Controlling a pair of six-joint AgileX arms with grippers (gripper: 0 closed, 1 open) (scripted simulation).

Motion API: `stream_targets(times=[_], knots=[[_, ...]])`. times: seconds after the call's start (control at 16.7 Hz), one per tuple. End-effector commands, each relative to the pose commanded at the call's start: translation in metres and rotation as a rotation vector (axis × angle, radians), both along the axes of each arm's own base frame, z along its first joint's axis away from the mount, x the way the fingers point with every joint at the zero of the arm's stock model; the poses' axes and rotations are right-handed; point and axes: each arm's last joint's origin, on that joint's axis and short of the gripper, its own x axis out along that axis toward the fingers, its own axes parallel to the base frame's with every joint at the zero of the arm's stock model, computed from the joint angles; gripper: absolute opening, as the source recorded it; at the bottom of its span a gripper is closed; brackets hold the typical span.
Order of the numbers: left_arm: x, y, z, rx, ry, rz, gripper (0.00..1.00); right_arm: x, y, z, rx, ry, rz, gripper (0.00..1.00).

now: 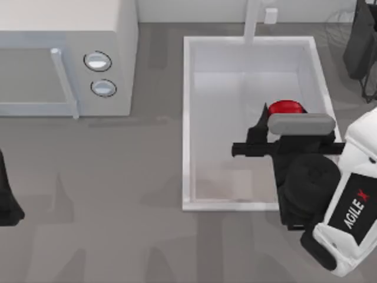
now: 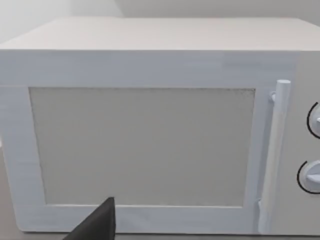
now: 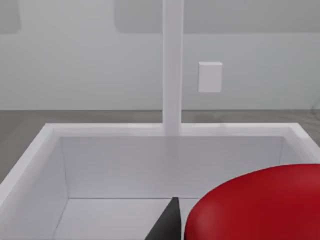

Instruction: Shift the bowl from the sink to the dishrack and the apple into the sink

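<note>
Right gripper (image 1: 277, 121) over sink (image 1: 187, 118), right half, apple (image 1: 286, 108) close beside fingers; grasped, not released. Bowl already gone from basin. Best: lower near sink floor, release gently, withdraw straight up. Left gripper (image 1: 7, 200) parked facing microwave (image 1: 65, 59).

Item count: one sink (image 1: 188, 118), one faucet (image 1: 252, 20), one apple (image 1: 285, 108), one microwave (image 1: 65, 35) with two knobs (image 1: 98, 61), two arms.
</note>
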Motion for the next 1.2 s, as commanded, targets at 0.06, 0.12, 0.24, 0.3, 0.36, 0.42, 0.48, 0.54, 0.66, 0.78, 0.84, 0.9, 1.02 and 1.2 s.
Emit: stream_targets(times=[0.06, 0.12, 0.24, 0.3, 0.36, 0.42, 0.48, 0.54, 0.66, 0.78, 0.84, 0.9, 1.02, 1.2], knots=[[0.0000, 0.0000, 0.0000, 0.000, 0.000, 0.000, 1.00, 0.0000, 0.0000, 0.0000, 0.000, 0.000, 0.000, 0.00], [0.0000, 0.0000, 0.0000, 0.000, 0.000, 0.000, 1.00, 0.0000, 0.0000, 0.0000, 0.000, 0.000, 0.000, 0.08], [0.0000, 0.0000, 0.0000, 0.000, 0.000, 0.000, 1.00, 0.0000, 0.0000, 0.0000, 0.000, 0.000, 0.000, 0.23], [0.0000, 0.0000, 0.0000, 0.000, 0.000, 0.000, 1.00, 0.0000, 0.0000, 0.0000, 0.000, 0.000, 0.000, 0.30], [0.0000, 0.0000, 0.0000, 0.000, 0.000, 0.000, 1.00, 0.0000, 0.0000, 0.0000, 0.000, 0.000, 0.000, 0.38], [0.0000, 0.0000, 0.0000, 0.000, 0.000, 0.000, 1.00, 0.0000, 0.0000, 0.0000, 0.000, 0.000, 0.000, 0.45], [0.0000, 0.0000, 0.0000, 0.000, 0.000, 0.000, 1.00, 0.0000, 0.0000, 0.0000, 0.000, 0.000, 0.000, 0.53], [0.0000, 0.0000, 0.0000, 0.000, 0.000, 0.000, 1.00, 0.0000, 0.0000, 0.0000, 0.000, 0.000, 0.000, 0.60], [0.0000, 0.0000, 0.0000, 0.000, 0.000, 0.000, 1.00, 0.0000, 0.0000, 0.0000, 0.000, 0.000, 0.000, 0.75], [0.0000, 0.0000, 0.0000, 0.000, 0.000, 0.000, 1.00, 0.0000, 0.0000, 0.0000, 0.000, 0.000, 0.000, 0.90], [0.0000, 0.0000, 0.0000, 0.000, 0.000, 0.000, 1.00, 0.0000, 0.0000, 0.0000, 0.000, 0.000, 0.000, 0.98], [0.0000, 0.0000, 0.0000, 0.000, 0.000, 0.000, 1.00, 0.0000, 0.0000, 0.0000, 0.000, 0.000, 0.000, 1.00], [0.0000, 0.0000, 0.0000, 0.000, 0.000, 0.000, 1.00, 0.0000, 0.0000, 0.0000, 0.000, 0.000, 0.000, 1.00], [0.0000, 0.0000, 0.0000, 0.000, 0.000, 0.000, 1.00, 0.0000, 0.0000, 0.0000, 0.000, 0.000, 0.000, 1.00]])
